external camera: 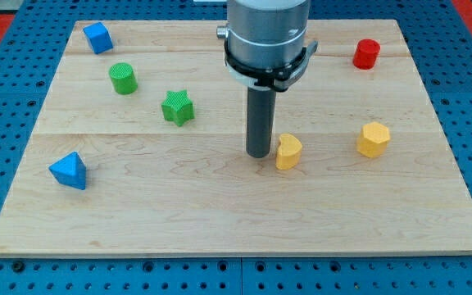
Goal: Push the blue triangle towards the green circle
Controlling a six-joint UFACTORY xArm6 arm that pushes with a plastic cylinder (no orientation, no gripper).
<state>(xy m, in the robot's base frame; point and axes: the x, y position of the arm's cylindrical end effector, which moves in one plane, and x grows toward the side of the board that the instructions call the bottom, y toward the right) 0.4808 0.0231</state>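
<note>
The blue triangle (69, 170) lies near the view's left edge of the wooden board (220, 213), low down. The green circle (123, 78) stands above it and a little to the right, in the upper left. My tip (259, 153) rests on the board near the middle, far to the right of both. It sits just left of a yellow heart-shaped block (288, 152), close to touching it.
A green star (177, 107) lies between the green circle and my tip. A blue cube (97, 37) sits at the top left. A red cylinder (366, 53) is at the top right. A yellow hexagon (373, 139) is at the right.
</note>
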